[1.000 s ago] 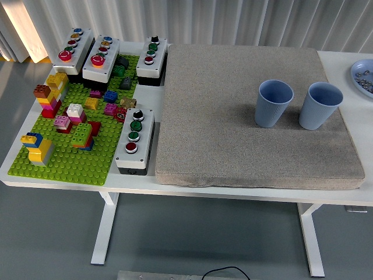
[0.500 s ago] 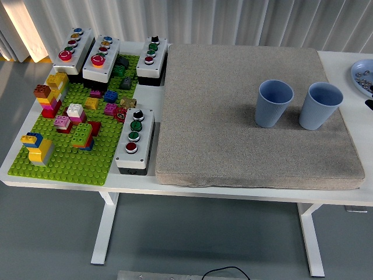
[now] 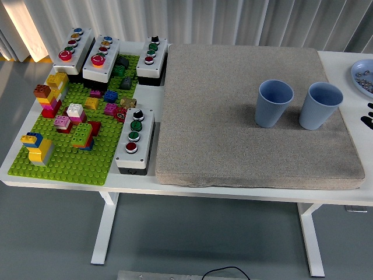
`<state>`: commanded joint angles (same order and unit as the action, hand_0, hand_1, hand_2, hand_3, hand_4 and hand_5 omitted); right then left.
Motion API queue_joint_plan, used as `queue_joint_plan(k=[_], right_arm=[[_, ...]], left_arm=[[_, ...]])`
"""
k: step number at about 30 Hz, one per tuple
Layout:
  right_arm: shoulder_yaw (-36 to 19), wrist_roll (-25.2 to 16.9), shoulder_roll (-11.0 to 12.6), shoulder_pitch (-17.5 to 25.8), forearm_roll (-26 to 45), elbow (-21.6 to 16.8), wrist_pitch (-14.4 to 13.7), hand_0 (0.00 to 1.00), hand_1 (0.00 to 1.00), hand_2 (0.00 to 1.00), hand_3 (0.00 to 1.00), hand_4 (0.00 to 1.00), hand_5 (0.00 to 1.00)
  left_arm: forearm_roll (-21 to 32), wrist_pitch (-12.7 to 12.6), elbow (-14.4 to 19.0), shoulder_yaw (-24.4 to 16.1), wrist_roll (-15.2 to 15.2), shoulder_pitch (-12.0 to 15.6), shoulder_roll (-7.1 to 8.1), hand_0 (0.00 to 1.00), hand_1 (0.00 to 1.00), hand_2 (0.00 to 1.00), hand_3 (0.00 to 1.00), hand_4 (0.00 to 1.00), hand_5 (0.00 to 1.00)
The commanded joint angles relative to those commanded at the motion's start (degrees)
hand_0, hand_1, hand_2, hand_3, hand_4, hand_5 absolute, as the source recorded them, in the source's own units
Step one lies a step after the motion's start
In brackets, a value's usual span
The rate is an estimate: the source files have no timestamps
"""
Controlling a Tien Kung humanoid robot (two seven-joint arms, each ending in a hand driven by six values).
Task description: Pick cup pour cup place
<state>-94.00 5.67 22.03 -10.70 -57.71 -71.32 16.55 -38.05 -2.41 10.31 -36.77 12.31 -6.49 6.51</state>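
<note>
Desk edge: the white desk (image 3: 70,179) runs across my view, bare at its near lip.
Button box: a grey box of buttons (image 3: 134,140) sits nearest me on the left, touching the green brick plate (image 3: 70,157).
Mat: a grey felt mat (image 3: 233,140) covers the middle of the desk, and both cups stand on it.
My right hand: only black tips of my fingers (image 3: 368,114) poke in at the right edge, so I cannot tell how far they are spread; they hold nothing that shows.
Right cup: the right blue cup (image 3: 320,105) stands upright, mouth up, long axis vertical, just to the left of those fingers and near them.
Left cup: the left blue cup (image 3: 273,102) stands upright just beside the first, farther from my right hand.
Nearer hand: the right, plainly (my left is nowhere in view), so I judge a sideways reach leftward takes the right cup first.
Far right: a pale plate (image 3: 361,76) sits off the mat at the corner.
</note>
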Motion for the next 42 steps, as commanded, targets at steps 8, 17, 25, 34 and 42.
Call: queue_joint_plan(k=[8, 17, 25, 34, 42], right_arm=[[2.15, -0.71, -1.0, -0.74, 0.17, 1.59, -0.59, 0.898, 0.849, 0.915, 0.951, 0.847, 0.226], [4.89, -1.89, -2.49, -2.46, 1.07, 4.14, -0.98, 0.897, 0.85, 0.911, 0.946, 0.846, 0.228], [5.83, -3.05, -3.23, -3.08, 2.29, 5.95, -1.05, 0.894, 0.848, 0.903, 0.936, 0.844, 0.231], [5.35, -3.58, -3.14, -2.8, 2.6, 7.14, -0.87, 0.892, 0.848, 0.903, 0.936, 0.843, 0.231], [6.31, -4.25, -3.54, -1.73, 1.61, 8.22, -1.21, 0.894, 0.848, 0.901, 0.935, 0.839, 0.227]], left_arm=[[0.44, 0.15, 0.0, 0.8, 0.02, -0.07, -0.11, 0.728, 0.773, 0.83, 0.66, 0.527, 0.947], [0.84, 0.19, 0.0, 1.38, 0.09, -0.18, -0.29, 0.728, 0.773, 0.831, 0.66, 0.527, 0.947], [1.17, 0.25, 0.0, 1.82, 0.08, -0.21, -0.31, 0.728, 0.772, 0.83, 0.66, 0.526, 0.948], [1.56, 0.46, 0.0, 2.5, 0.12, -0.29, -0.29, 0.729, 0.772, 0.83, 0.66, 0.526, 0.948], [1.97, 0.51, 0.0, 3.0, 0.04, -0.19, -0.38, 0.729, 0.773, 0.83, 0.659, 0.527, 0.948]])
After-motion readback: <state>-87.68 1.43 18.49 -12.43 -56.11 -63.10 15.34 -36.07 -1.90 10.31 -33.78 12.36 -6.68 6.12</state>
